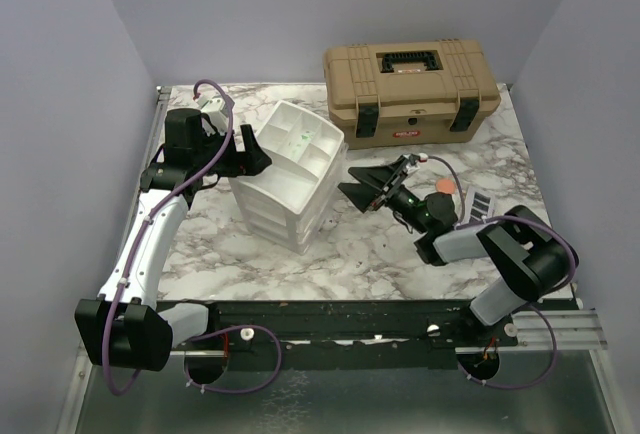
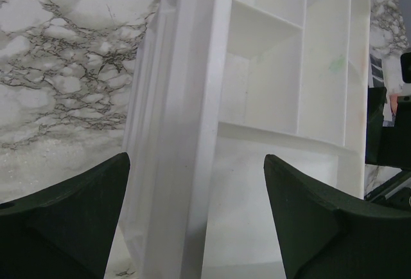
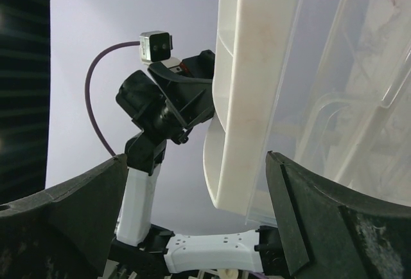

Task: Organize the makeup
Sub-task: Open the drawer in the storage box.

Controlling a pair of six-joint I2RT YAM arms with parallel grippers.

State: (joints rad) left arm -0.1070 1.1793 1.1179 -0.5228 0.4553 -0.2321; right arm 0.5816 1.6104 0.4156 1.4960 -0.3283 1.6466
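Note:
A salmon round disc (image 1: pixel 443 187) and a clear palette with dark pans (image 1: pixel 478 204) lie on the marble at the right, behind my right wrist. The other makeup is hidden or out of view. My right gripper (image 1: pixel 353 186) is open and empty, high over the table, pointing at the right side of the white drawer unit (image 1: pixel 285 179); its wrist view shows the gripper (image 3: pixel 196 163) facing the unit's wall (image 3: pixel 257 86). My left gripper (image 1: pixel 258 160) is open and empty over the unit's left rim; in its wrist view the gripper (image 2: pixel 196 163) straddles that rim (image 2: pixel 192 99).
A tan toolbox (image 1: pixel 410 89) stands shut at the back right. The drawer unit's top tray (image 2: pixel 321 67) has divided compartments with a faint green mark in one. Blue walls close in the table on three sides. The arm bases sit at the near edge.

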